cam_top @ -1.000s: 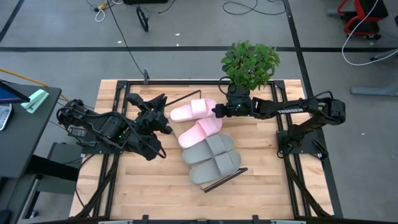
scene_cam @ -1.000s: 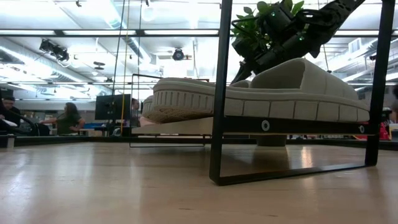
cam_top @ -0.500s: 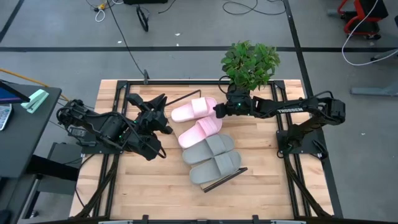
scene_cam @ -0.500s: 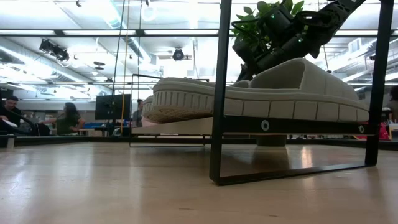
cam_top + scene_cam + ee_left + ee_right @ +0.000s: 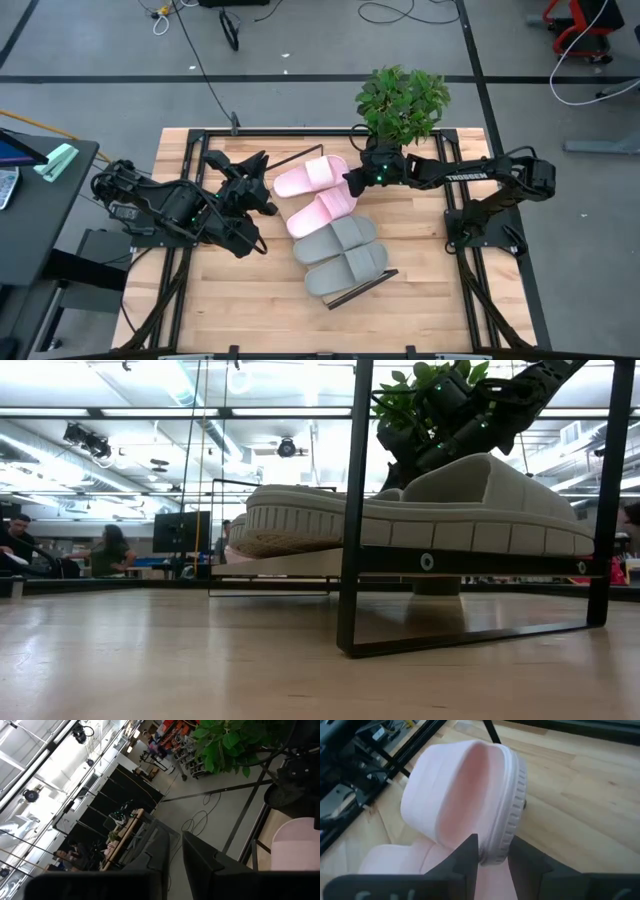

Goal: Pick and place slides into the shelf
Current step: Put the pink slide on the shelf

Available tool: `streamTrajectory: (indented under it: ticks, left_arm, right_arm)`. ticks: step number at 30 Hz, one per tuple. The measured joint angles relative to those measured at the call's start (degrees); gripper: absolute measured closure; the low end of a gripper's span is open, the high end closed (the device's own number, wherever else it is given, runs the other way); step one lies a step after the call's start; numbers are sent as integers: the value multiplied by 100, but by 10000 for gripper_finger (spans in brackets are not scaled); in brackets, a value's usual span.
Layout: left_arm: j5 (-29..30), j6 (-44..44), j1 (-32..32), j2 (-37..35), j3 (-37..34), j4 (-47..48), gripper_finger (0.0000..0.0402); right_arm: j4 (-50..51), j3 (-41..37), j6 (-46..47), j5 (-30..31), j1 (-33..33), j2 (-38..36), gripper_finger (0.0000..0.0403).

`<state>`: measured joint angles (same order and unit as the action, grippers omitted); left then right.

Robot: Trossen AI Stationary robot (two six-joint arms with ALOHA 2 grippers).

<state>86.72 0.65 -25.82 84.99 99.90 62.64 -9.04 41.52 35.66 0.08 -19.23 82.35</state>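
Slides all sit in a row on the shelf (image 5: 352, 290): two pink toward 11 o'clock, two grey (image 5: 340, 255) toward 5. Right gripper (image 5: 353, 180) is at the far pink slide (image 5: 312, 176), its fingers (image 5: 465, 855) clamped on that slide's rim (toe end, by the wrist view). This looks like the last placement; next comes letting go and lifting clear. Left gripper (image 5: 262, 190) waits at 9 o'clock, fingers slightly apart.

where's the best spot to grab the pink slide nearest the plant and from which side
Grip the far pink slide by the rim at the end facing the plant, coming in from the right arm's side. That edge is thin, ridged and exposed, and the right gripper already straddles it there; the wide strap looks too bulky to pinch.
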Motion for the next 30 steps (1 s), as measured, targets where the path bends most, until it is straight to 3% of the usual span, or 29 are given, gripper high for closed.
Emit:
streamTrajectory:
  ticks: [9, 22, 30]
  left_arm:
    - [0, 18, 0, 0, 0, 1, 341]
    - [0, 21, 0, 0, 0, 0, 335]
    - [0, 25, 0, -1, 0, -3, 344]
  right_arm:
    - [1, 0, -285, -47, -176, 0, 289]
    - [361, 0, -345, -208, -209, 0, 231]
    - [422, 0, -464, 56, -200, 0, 213]
